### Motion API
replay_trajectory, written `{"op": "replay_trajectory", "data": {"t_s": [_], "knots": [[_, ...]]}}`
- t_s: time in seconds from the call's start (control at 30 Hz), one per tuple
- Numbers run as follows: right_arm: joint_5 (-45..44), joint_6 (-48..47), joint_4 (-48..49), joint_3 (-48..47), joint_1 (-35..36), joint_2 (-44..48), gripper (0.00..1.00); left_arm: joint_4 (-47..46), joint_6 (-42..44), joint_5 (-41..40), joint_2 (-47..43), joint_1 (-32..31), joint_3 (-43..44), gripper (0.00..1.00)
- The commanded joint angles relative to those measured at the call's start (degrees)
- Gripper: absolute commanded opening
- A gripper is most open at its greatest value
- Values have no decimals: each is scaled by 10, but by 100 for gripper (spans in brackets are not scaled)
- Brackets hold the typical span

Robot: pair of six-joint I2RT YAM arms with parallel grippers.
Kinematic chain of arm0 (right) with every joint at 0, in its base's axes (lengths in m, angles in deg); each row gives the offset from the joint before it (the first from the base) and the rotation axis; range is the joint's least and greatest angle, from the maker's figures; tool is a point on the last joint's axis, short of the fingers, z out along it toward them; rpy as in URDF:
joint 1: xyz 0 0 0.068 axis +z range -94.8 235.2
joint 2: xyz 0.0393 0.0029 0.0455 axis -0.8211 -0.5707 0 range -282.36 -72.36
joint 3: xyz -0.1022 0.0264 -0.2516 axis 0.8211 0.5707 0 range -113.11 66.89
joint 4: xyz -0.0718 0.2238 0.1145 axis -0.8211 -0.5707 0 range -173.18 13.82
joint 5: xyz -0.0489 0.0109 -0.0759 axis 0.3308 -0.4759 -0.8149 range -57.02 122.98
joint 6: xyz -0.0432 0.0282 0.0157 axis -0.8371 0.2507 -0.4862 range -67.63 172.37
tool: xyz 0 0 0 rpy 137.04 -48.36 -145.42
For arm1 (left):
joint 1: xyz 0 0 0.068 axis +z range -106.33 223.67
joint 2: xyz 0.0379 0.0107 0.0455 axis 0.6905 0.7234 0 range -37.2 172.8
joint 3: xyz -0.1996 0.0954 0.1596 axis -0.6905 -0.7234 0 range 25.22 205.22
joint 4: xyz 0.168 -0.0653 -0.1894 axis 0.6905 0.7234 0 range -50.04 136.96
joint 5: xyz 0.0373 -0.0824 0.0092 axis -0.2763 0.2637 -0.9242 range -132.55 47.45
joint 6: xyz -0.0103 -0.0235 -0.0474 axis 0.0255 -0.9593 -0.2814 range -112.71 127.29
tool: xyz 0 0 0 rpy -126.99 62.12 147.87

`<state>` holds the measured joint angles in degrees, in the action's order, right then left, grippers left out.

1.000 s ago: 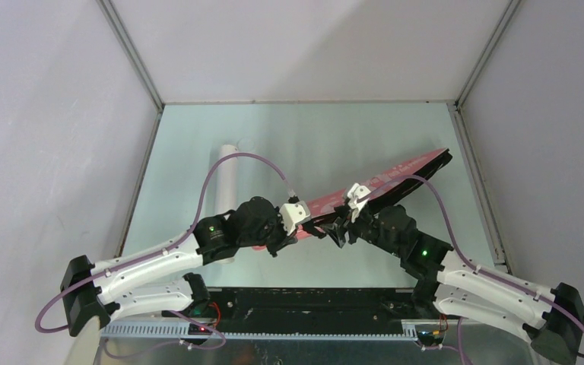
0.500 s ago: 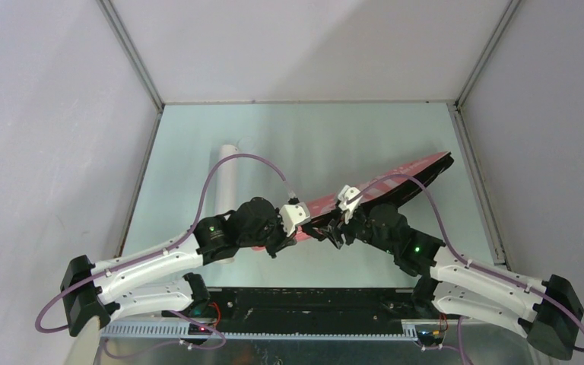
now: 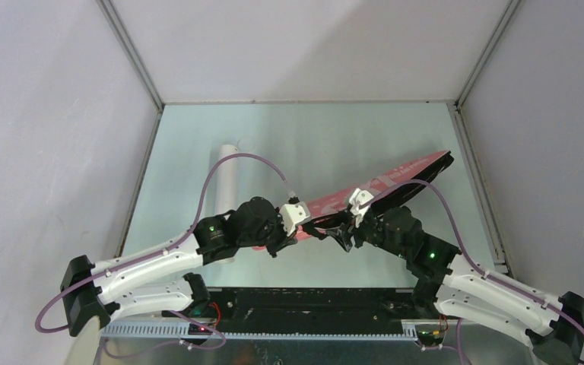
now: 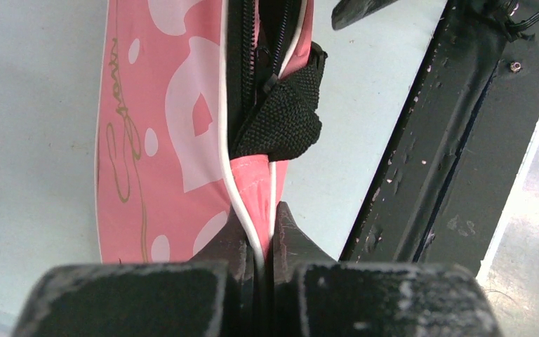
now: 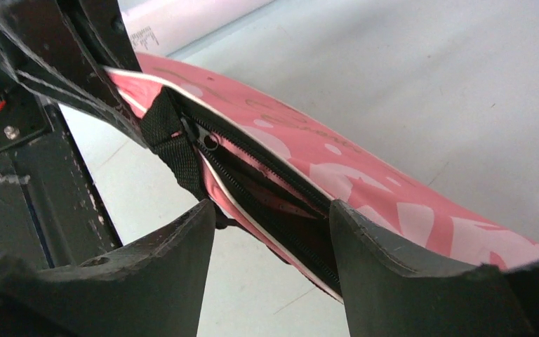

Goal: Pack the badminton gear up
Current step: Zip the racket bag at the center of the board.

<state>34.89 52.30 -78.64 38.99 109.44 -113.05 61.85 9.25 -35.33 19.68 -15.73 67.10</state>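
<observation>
While the left gripper (image 4: 260,235) is pinched tight on the white-piped end seam of the pink racket bag (image 4: 168,105), the right gripper (image 5: 274,225) stands with its fingers (image 5: 386,274) spread wide and nothing held between them. The bag's unzipped mouth (image 5: 267,186) shows in the gap between those fingers; whether they touch the fabric cannot be told. A black webbing tab (image 4: 281,119) sits at the clamped end, just past the left fingertips. In the overhead view both grippers meet near the middle of the bench (image 3: 312,129), toward its near edge. From there the bag (image 3: 403,173) runs diagonally to the right edge, standing on its long side. The long white tube (image 3: 224,179) lies on the left part of the bench, apart from the bag.
</observation>
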Motion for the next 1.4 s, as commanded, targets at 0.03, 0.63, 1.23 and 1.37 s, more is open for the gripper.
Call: {"op": "replay_trajectory", "data": {"t_s": [0.03,0.63,1.23,1.37], "knots": [[29,-47,-45,-16,-3,-21,63,-18,-24,45,-6,-5,-5,0],[-48,-91,0,-13,-29,-48,61,-16,-25,59,0,-5,-1,0],[52,25,319,-10,24,-163,56,-23,-29,74,11,-5,1,0],[71,81,348,-10,24,-168,56,-28,-32,72,9,-5,-5,0]]}}
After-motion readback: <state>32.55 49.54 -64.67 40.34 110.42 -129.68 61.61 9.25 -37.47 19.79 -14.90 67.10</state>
